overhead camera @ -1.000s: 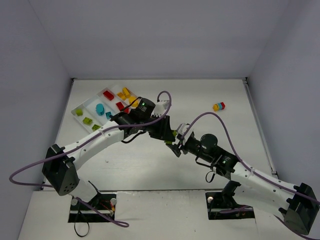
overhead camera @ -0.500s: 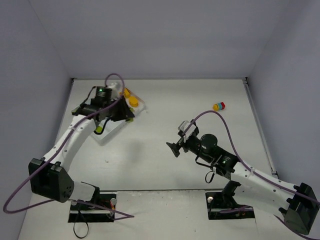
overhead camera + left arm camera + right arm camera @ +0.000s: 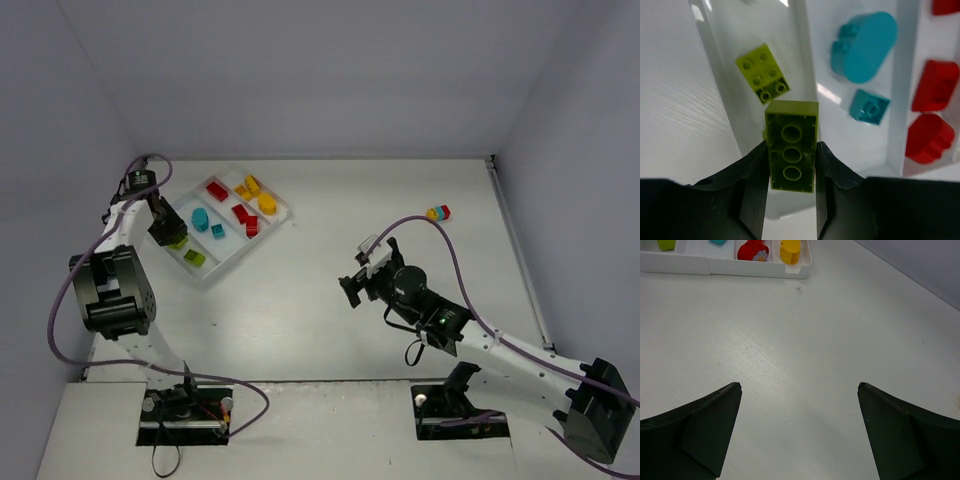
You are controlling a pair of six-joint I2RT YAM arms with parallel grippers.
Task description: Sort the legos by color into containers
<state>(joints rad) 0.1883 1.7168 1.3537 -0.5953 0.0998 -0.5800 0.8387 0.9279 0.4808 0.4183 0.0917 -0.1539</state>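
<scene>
The lime green oblong plastic brick (image 3: 791,125), hollow underside facing the wrist camera and long axis along the jaws, is pinched by the left gripper (image 3: 791,160) over the white plastic tray (image 3: 802,45) at far left, perhaps not touching it. The right gripper (image 3: 799,386) jaws gape, empty.

A white bench (image 3: 300,320) with faint wood-like grain sits enclosed by plain pale grey walls (image 3: 320,70).

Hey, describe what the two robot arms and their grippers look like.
The left arm and right arm have white links with black joints. A purple cable loops along each. The left gripper and right gripper have black, tapering fingers.
</scene>
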